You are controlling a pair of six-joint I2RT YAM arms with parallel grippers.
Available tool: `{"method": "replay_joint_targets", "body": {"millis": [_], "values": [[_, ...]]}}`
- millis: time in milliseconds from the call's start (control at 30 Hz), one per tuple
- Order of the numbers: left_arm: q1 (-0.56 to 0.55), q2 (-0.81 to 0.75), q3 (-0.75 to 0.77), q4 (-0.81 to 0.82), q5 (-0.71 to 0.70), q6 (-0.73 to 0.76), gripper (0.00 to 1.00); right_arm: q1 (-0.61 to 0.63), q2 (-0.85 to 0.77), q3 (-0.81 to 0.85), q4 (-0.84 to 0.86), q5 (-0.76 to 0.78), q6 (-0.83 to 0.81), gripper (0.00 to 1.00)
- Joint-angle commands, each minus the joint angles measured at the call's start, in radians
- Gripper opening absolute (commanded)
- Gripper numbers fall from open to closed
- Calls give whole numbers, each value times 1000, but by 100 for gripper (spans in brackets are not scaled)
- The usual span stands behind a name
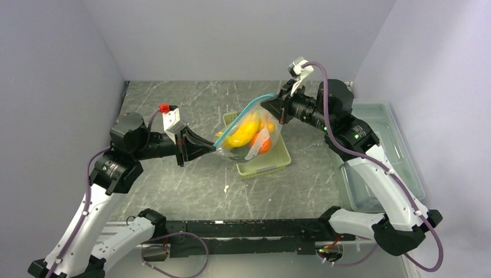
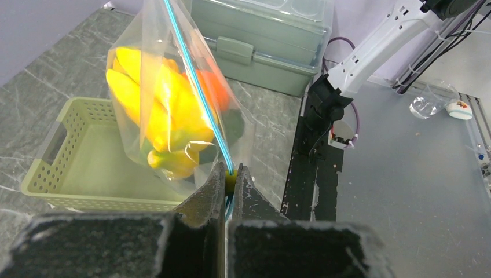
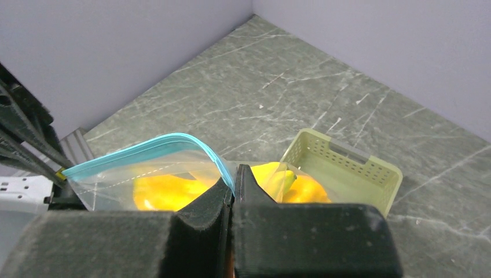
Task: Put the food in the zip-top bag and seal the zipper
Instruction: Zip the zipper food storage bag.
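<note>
The clear zip-top bag (image 1: 255, 130) hangs in the air above the basket, stretched between both grippers. Inside it lie the food pieces: yellow bananas (image 1: 243, 133) and an orange-red round one (image 1: 263, 145); they also show in the left wrist view (image 2: 156, 110). The light-blue zipper (image 1: 243, 116) runs along the bag's mouth from one gripper to the other. My left gripper (image 1: 211, 147) is shut on the zipper's near-left end, by a small yellow slider (image 2: 231, 180). My right gripper (image 1: 271, 104) is shut on the zipper's far-right end (image 3: 228, 174).
The pale yellow-green perforated basket (image 1: 278, 162) stands under the bag, and what shows of its inside in the left wrist view (image 2: 87, 156) holds nothing. A large clear lidded box (image 1: 394, 139) stands at the right, under the right arm. A small white scrap (image 1: 226, 189) lies on the table.
</note>
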Motion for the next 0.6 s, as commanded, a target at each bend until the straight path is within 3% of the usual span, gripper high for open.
{"method": "replay_joint_targets", "body": {"millis": [0, 567], "values": [[0, -44, 12, -126, 49, 23, 0, -67, -13, 50, 117, 240, -24, 0], [0, -77, 15, -194, -81, 29, 0, -122, 16, 55, 146, 262, 10, 0]]}}
